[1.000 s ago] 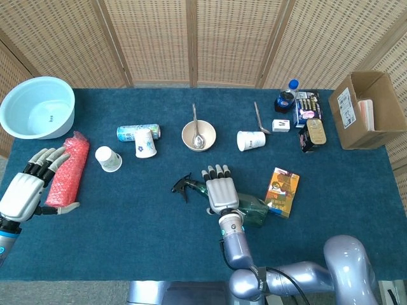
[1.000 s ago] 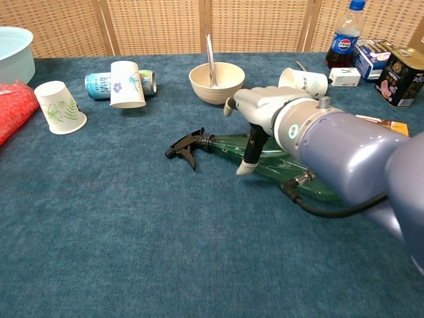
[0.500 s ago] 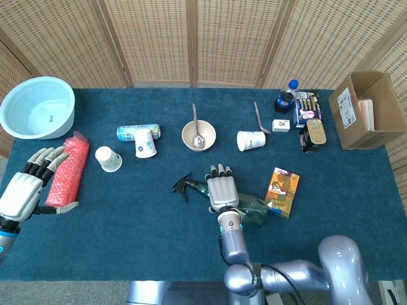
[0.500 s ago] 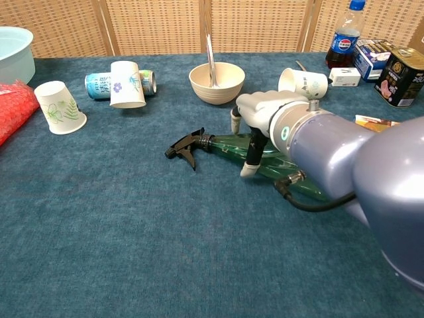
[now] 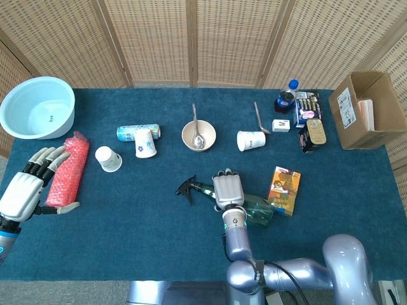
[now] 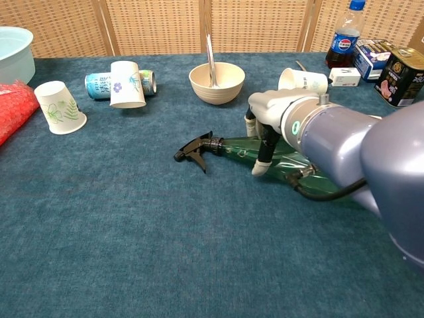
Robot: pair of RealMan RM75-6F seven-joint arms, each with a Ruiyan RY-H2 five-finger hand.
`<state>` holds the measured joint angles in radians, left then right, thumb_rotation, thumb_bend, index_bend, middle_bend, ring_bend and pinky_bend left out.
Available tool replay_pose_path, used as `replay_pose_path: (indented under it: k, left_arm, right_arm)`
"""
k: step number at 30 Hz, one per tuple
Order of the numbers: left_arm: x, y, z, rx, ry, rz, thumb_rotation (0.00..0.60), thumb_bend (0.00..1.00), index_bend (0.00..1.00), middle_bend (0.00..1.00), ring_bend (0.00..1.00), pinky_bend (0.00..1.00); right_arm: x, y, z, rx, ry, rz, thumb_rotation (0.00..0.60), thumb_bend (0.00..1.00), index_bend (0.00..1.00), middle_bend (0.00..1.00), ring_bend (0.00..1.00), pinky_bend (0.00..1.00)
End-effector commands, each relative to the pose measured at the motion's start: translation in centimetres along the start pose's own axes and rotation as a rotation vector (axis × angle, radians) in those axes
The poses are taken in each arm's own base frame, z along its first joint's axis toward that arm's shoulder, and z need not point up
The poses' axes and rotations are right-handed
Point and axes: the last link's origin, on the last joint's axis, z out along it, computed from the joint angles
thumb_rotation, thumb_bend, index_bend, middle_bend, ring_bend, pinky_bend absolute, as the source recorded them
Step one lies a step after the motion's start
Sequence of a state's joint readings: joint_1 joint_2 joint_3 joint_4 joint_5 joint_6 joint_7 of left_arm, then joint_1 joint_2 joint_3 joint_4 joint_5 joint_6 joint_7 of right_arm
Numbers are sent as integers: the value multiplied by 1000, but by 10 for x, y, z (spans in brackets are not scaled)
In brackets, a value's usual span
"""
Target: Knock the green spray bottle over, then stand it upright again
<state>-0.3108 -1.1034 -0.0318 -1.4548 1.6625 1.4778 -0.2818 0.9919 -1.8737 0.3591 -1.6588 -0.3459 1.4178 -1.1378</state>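
Note:
The green spray bottle (image 5: 257, 213) (image 6: 235, 147) lies on its side at the table's middle, its black trigger head (image 6: 193, 151) pointing left. My right hand (image 5: 227, 189) (image 6: 278, 116) lies over the bottle's body. Its fingers curl down behind the bottle and its thumb comes down in front, so it grips the bottle. Much of the green body is hidden under the hand and forearm. My left hand (image 5: 28, 184) hangs open at the far left edge with its fingers spread, holding nothing. It shows only in the head view.
A red bubble-wrap roll (image 5: 67, 168) lies beside the left hand. Behind the bottle stand a bowl with a spoon (image 5: 198, 135), paper cups (image 5: 108, 159) (image 5: 251, 140) and a can (image 5: 130, 132). A snack box (image 5: 283, 183) lies just right of the bottle. A cardboard box (image 5: 365, 108) sits far right, a basin (image 5: 37, 107) far left.
The right hand and the lying bottle have shifted a little to the right together, and the fingers have curled further around the body. The left hand has not moved.

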Motion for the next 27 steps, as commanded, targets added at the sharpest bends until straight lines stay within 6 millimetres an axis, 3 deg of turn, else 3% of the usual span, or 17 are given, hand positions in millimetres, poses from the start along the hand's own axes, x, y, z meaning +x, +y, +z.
replay_pose_path:
  k: [1, 10, 16, 27]
  left_arm:
    - [1, 0, -1, -3, 5, -4, 315, 171, 42, 0, 0, 41]
    - [3, 0, -1, -7, 19, -15, 316, 172, 42, 0, 0, 69]
    - [4, 0, 0, -6, 29, -17, 319, 172, 44, 0, 0, 83]
    - [6, 1, -1, -3, 57, -16, 314, 172, 45, 0, 0, 89]
  right_arm:
    - [0, 4, 1, -10, -17, 4, 600, 226, 604, 420, 351, 546]
    - [12, 14, -4, 0, -8, 69, 600, 261, 704, 541, 540, 729]
    - [24, 25, -11, 9, 14, 128, 600, 260, 707, 543, 543, 732]
    - [66, 58, -21, 54, 114, 369, 600, 261, 713, 543, 543, 731]
